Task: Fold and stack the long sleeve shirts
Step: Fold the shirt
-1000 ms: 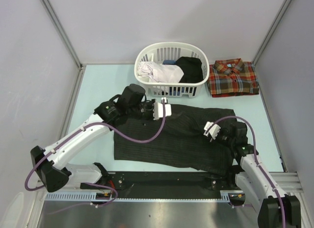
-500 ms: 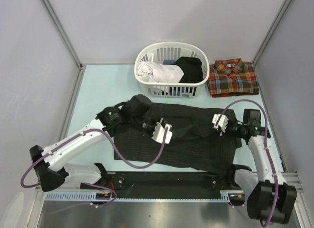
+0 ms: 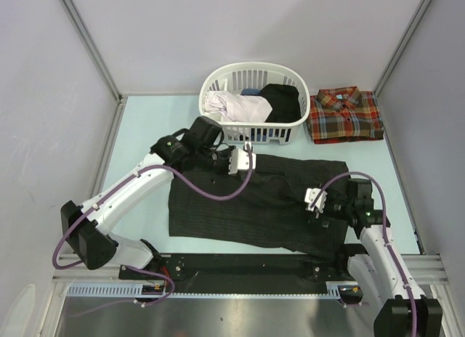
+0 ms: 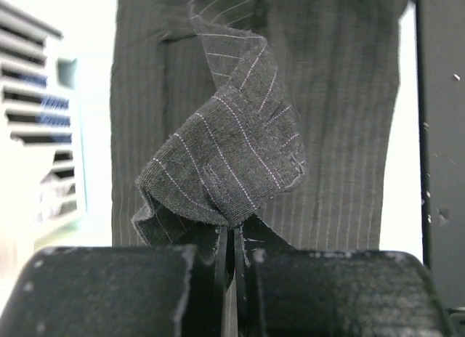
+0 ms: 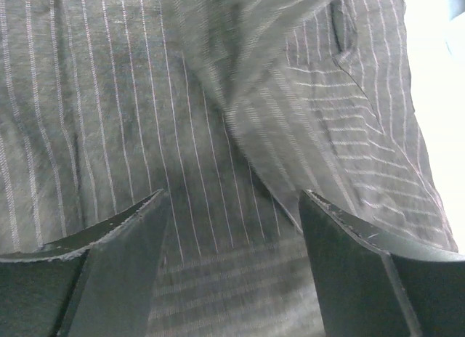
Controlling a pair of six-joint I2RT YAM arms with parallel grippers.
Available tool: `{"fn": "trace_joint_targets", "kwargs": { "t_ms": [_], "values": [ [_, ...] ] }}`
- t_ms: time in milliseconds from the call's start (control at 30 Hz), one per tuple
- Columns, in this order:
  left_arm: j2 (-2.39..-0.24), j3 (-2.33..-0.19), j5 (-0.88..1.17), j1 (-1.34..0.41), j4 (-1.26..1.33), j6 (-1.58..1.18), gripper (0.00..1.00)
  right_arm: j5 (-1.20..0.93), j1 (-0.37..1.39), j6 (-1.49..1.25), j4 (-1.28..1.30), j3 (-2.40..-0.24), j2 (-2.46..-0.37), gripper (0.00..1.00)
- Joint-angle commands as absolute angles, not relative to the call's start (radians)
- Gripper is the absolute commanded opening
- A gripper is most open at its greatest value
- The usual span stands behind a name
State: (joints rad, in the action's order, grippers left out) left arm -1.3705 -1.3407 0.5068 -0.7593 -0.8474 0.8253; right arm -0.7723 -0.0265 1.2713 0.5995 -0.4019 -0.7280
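Note:
A black pinstriped long sleeve shirt [image 3: 247, 206] lies spread across the near middle of the table. My left gripper [image 3: 240, 161] hovers at its far edge, just in front of the basket. In the left wrist view that gripper [image 4: 234, 242] is shut on a bunched fold of the pinstriped cloth [image 4: 225, 170]. My right gripper [image 3: 316, 200] stands open just above the shirt's right part. In the right wrist view its fingers [image 5: 116, 242] are wide apart over the striped cloth [image 5: 218, 134], holding nothing. A plaid long sleeve shirt [image 3: 345, 115] lies folded at the back right.
A white laundry basket [image 3: 254, 101] with white, blue and black clothes stands at the back centre, close behind the left gripper. Grey walls enclose the pale table [image 3: 145, 134] on three sides. A black rail [image 3: 240, 264] runs along the near edge.
My right gripper has opened and let go of the cloth, moving nearer and slightly left. My left gripper has drawn its fold of cloth back toward the basket.

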Motion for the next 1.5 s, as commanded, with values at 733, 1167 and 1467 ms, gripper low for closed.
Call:
{"fn": "trace_joint_targets", "kwargs": {
  "t_ms": [733,1167,1467],
  "values": [
    [-1.358,-1.402,0.575,-0.735,-0.903,0.891,0.00,-0.854,-0.113,1.590,0.812,-0.540,-0.825,0.00],
    [-1.178,-1.172,0.448,-1.008,-0.850,1.097,0.00,-0.694,-0.112,1.872,1.080,-0.593,-1.035,0.22],
    [-1.206,-1.088,0.419,-1.063,-0.689,0.901,0.00,-0.742,-0.134,1.308,1.037,-0.961,-1.204,0.72]
  ]
}}
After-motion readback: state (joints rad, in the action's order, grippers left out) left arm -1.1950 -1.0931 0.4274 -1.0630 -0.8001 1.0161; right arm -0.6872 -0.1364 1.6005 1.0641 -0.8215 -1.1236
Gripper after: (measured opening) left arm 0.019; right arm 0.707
